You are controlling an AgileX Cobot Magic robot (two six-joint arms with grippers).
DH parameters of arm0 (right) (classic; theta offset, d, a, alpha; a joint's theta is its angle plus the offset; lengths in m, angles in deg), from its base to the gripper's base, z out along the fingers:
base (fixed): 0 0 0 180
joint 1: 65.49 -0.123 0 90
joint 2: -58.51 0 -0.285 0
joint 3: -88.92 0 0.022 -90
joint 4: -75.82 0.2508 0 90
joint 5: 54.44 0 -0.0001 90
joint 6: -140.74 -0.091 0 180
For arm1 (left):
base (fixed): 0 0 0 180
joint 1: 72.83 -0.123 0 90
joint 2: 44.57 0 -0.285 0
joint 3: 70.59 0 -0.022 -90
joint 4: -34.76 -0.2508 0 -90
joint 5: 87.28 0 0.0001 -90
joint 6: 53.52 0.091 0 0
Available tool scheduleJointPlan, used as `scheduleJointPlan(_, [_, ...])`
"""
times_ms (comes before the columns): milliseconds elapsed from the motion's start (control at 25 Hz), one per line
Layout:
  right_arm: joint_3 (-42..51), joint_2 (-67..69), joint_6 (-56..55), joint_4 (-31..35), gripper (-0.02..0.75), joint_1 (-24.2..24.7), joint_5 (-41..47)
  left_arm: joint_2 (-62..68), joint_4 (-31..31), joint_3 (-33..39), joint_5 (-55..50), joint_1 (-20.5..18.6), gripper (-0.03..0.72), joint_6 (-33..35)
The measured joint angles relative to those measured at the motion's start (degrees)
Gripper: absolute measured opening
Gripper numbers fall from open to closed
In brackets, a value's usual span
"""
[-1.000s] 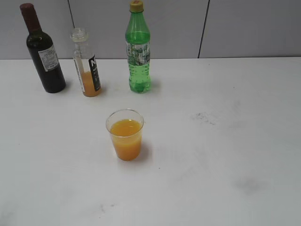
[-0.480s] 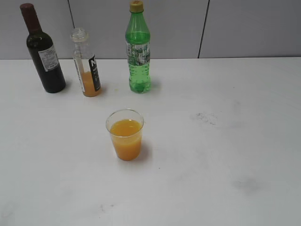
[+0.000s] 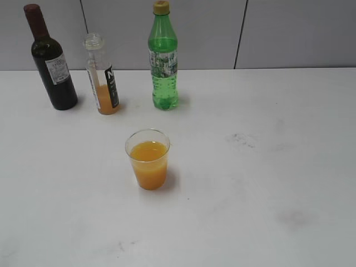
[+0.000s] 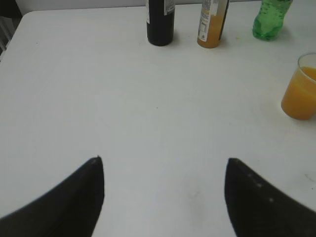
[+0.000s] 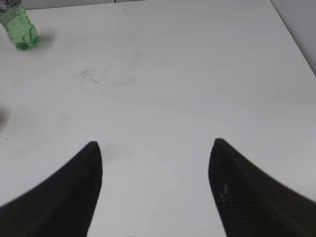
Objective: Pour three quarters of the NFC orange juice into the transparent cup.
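I judge the pour done: NFC orange juice [image 3: 102, 75] stands at eleven o'clock of the transparent cup [image 3: 148, 158], which holds most. Left pincer [image 4: 164, 163] and right pincer [image 5: 154, 145] gape empty; next, just stay clear.

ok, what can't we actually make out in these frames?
- Wine bottle, juice bottle, green bottle: upper parts cut off by the top edge in the left wrist view.
- Cup: right side cut by the frame edge, same view.
- Label text on the juice bottle: too small to read in the exterior view.
- Arms: out of frame in the exterior view; only the left claw and right claw tips show, both open.
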State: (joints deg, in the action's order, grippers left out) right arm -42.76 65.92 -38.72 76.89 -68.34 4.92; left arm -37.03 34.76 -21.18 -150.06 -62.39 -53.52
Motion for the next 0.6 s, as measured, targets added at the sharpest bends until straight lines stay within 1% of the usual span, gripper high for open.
scheduleJointPlan(160, [0.0, 0.0, 0.0, 0.0, 0.519, 0.0, 0.0, -0.07, 0.0, 0.0, 0.0, -0.69, 0.584, 0.0])
scheduleJointPlan(240, [0.0, 0.0, 0.0, 0.0, 0.519, 0.0, 0.0, -0.07, 0.0, 0.0, 0.0, -2.37, 0.584, 0.0])
scheduleJointPlan(480, [0.0, 0.0, 0.0, 0.0, 0.519, 0.0, 0.0, -0.07, 0.0, 0.0, 0.0, -9.2, 0.584, 0.0])
scheduleJointPlan(600, [0.0, 0.0, 0.0, 0.0, 0.519, 0.0, 0.0, -0.07, 0.0, 0.0, 0.0, -11.33, 0.584, 0.0])
